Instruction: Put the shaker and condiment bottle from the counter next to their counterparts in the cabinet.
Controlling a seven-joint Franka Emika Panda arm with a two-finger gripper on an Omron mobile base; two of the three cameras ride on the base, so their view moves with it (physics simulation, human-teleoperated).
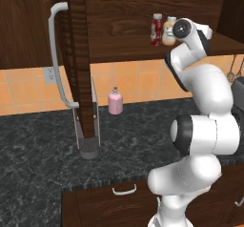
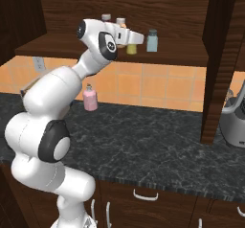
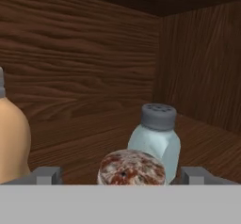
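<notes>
My pincer stands wide open up in the cabinet, its tips apart either side of the shaker on the shelf. The grey-blue shaker sits just behind it, the orange-and-cream bottle beside, the condiment bottle next along.

Reaching up to the cabinet shelf with the hand. Yellow shaker right under the hand, partly hidden. Blue-grey shaker just past the hand, to its right. Pink bottle far below the hand, standing on the dark counter.
</notes>
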